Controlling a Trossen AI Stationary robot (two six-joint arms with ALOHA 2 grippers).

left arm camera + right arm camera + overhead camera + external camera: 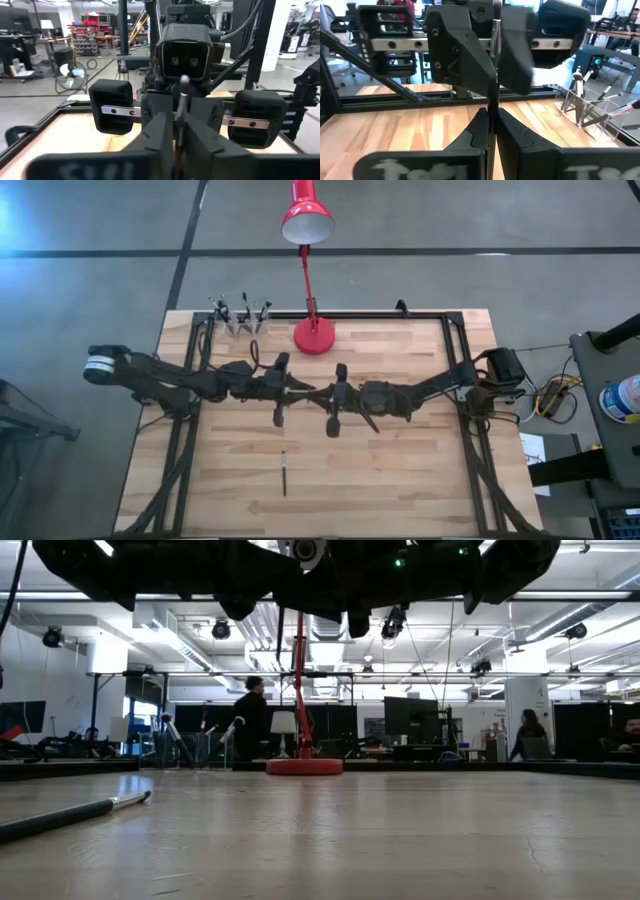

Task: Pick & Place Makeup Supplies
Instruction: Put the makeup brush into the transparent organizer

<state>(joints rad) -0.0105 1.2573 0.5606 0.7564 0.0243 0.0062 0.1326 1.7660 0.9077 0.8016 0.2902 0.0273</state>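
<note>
Above the middle of the table my two grippers meet tip to tip, both pointing level. My right gripper (491,114) is shut on a thin dark makeup stick (493,95) that stands upright, its silvery ferrule (495,35) on top. My left gripper (300,388) is open. Its fingers (462,60) stand close on either side of the stick's ferrule end, and I cannot tell whether they touch it. Another dark stick (284,473) lies flat on the wood near the front edge. A clear holder (240,317) with several brushes stands at the far left corner. My right gripper pinches the stick's dark shaft (492,102) between its two fingers, below the ferrule. The fingers come level from the table's right side and lie across the stick. The stick stands upright, lifted clear of the table.
A red desk lamp stands with its round base (314,336) at the far edge, its stem rising just behind the grippers and its shade (306,222) beyond the table. A black frame (460,370) runs along the table's sides. People sit in the room behind (252,715).
</note>
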